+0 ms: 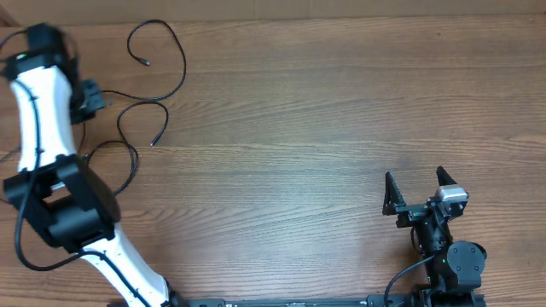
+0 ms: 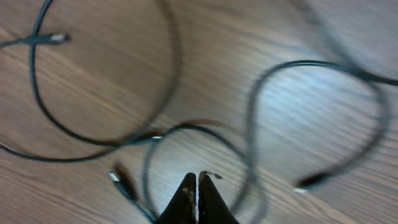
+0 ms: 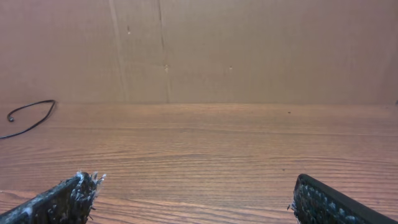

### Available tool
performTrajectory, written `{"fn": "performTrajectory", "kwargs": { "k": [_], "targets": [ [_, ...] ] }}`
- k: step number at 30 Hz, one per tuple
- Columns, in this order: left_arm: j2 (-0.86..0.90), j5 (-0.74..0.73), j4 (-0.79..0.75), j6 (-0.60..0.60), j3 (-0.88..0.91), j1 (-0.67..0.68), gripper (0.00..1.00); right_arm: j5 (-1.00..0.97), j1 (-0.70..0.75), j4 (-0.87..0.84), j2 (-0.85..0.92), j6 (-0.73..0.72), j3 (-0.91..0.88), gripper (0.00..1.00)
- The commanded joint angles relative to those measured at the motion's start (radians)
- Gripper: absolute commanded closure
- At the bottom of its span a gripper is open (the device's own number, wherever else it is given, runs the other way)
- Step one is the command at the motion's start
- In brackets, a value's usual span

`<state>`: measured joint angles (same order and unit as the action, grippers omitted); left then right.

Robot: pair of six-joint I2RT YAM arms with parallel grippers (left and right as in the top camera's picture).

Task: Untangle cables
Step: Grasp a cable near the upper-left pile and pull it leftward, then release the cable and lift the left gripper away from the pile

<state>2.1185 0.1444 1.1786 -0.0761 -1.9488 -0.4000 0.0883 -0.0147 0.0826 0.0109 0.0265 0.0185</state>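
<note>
While the right gripper [image 1: 415, 177] rests spread wide and well away, the cables [image 1: 184, 68] lie looped far left — just ahead of the left gripper [image 2: 198, 182]. Its jaws are pressed together, no strand visibly pinched.

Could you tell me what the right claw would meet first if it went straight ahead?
Its way looks free: bare table ahead of the right claw, then probably the brown wall. The cable lies well left of that line.
</note>
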Motion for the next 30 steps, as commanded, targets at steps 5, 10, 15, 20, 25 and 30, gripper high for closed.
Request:
{"fn": "performTrajectory", "kwargs": {
  "k": [5, 10, 15, 20, 25, 30],
  "targets": [
    [0.150, -0.195, -0.020, 0.191, 0.009, -0.105, 0.96, -0.009, 0.002, -0.003, -0.008, 0.005, -0.010, 0.00],
    [0.177, -0.307, -0.041, 0.277, 0.009, -0.114, 0.96, -0.009, 0.002, -0.003, -0.008, 0.005, -0.010, 0.00],
    [0.188, -0.216, -0.088, 0.258, 0.017, -0.110, 0.96, -0.009, 0.002, -0.003, -0.008, 0.005, -0.010, 0.00],
    [0.217, -0.142, -0.113, 0.209, 0.019, -0.129, 0.96, -0.009, 0.002, -0.003, -0.008, 0.005, -0.010, 0.00],
    [0.254, -0.158, -0.130, 0.264, 0.032, -0.137, 0.96, -0.009, 0.002, -0.004, -0.008, 0.005, -0.010, 0.00],
    [0.317, -0.165, -0.137, 0.261, 0.032, -0.157, 0.96, -0.009, 0.002, -0.003, -0.008, 0.005, -0.010, 0.00]
  ]
}}
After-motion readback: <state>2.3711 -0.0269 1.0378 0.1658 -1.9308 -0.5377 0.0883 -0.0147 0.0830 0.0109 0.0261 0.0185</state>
